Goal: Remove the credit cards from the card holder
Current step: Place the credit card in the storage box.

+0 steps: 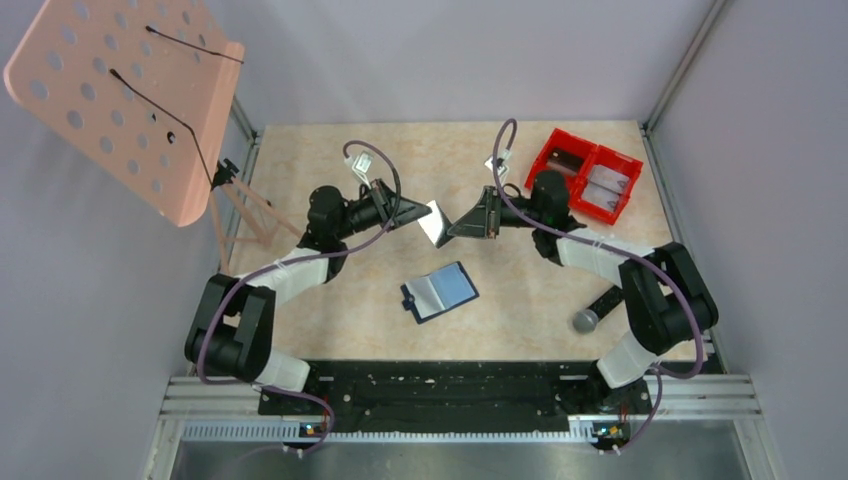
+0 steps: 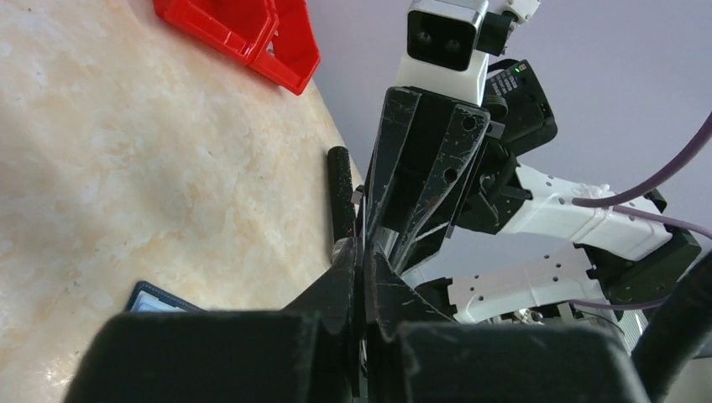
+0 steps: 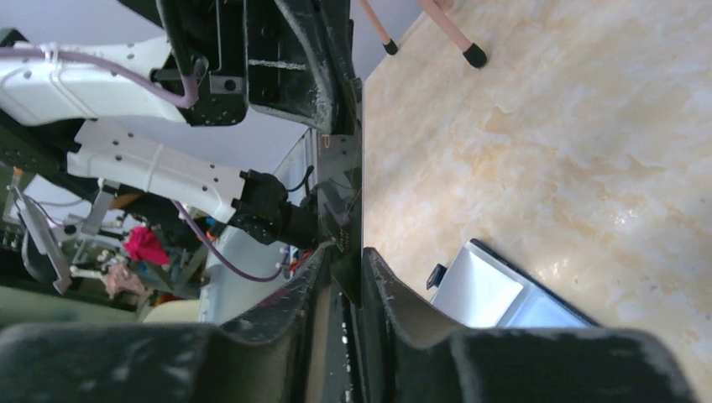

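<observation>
L gripper (image 1: 424, 213): clamped tight on pale card (image 1: 436, 222), held off table (image 1: 330, 160), ctr.
R gripper (image 1: 455, 228): jaws narrow round same card's opp. edge; can't tell if pads press it.
Card holder (image 1: 440, 292): lying open, pale faces up, just 6 o'clock of held card, apart from both grippers.
Red bin (image 1: 585, 175): table's 2 o'clock.
Microphone: 4 o'clock, nr R arm.

No legible print, seemingly, even on the pale card (image 1: 436, 222)
</observation>
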Motion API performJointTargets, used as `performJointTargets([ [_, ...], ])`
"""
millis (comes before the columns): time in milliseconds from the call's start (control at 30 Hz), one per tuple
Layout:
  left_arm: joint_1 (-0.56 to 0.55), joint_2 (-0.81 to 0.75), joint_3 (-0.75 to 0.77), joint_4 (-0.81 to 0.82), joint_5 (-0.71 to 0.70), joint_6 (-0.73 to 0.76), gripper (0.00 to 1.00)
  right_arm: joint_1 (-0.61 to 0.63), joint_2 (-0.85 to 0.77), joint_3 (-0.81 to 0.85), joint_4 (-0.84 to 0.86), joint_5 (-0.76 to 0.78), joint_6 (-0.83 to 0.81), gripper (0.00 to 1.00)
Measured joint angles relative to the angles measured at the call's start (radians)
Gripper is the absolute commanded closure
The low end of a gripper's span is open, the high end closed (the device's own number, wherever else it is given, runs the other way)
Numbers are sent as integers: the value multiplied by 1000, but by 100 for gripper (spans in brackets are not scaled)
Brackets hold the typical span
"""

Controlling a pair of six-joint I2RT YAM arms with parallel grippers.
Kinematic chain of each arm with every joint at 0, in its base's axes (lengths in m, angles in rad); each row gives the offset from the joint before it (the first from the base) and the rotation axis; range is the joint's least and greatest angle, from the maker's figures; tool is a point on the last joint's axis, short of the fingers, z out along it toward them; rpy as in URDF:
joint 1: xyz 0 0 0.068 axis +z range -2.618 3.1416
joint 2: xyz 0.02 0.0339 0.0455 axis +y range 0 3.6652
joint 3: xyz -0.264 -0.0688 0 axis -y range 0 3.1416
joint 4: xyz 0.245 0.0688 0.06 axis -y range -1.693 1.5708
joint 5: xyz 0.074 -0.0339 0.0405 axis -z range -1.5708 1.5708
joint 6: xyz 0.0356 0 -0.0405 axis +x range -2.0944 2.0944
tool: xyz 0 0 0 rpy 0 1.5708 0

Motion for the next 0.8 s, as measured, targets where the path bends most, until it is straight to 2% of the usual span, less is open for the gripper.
performJointTargets([
  [100, 0, 7, -14, 24, -7, -27, 100, -5, 0, -18, 39, 47, 43, 67],
  [300, 0, 35, -112, 203, -103, -154, 100, -6, 24, -156, 374, 219, 311, 60],
  [400, 0, 77, -137, 313, -155, -221, 100, -5, 61, -176, 479, 273, 404, 60],
  [500, 0, 122, -138, 402, -191, -276, 100, 6, 84, -179, 527, 329, 468, 63],
  [633, 0, 175, -138, 503, -230, -327, 100, 23, 84, -178, 541, 372, 490, 72],
  [800, -6, 203, -146, 565, -270, -352, 100, 39, 85, -178, 538, 407, 496, 81],
])
